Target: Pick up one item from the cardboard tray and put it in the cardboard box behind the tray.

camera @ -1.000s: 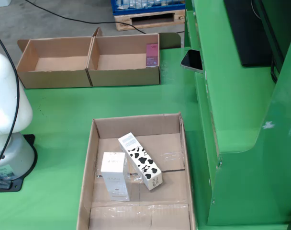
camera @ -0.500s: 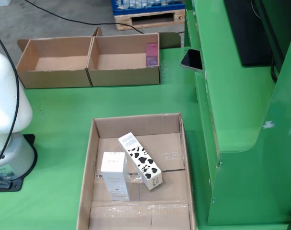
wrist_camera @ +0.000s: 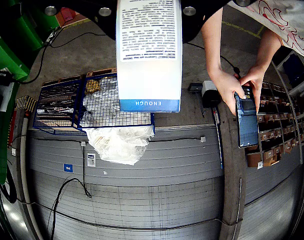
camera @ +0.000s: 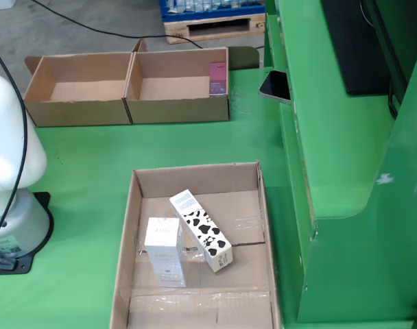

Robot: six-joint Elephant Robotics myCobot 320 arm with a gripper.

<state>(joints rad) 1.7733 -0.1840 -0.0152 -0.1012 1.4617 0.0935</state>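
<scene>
In the wrist view a white carton with printed text and a blue band reading ENOUGH [wrist_camera: 149, 55] hangs from my gripper's black body [wrist_camera: 87, 12], filling the top centre; the fingers are hidden behind it. In the still view the cardboard tray [camera: 126, 226] holds a white box [camera: 164, 250] and a cow-patterned box [camera: 201, 229]. Behind it stand two joined cardboard boxes, left [camera: 78, 110] and right [camera: 181, 110]; a pink item [camera: 217, 77] leans in the right one. The gripper is out of the still view.
My white arm base [camera: 9, 178] stands left of the tray. A phone [camera: 276, 86] lies on the green ledge. In the wrist view a person's hands hold a phone [wrist_camera: 246, 120]; a blue wire crate [wrist_camera: 92, 105] and a plastic bag [wrist_camera: 122, 142] lie below.
</scene>
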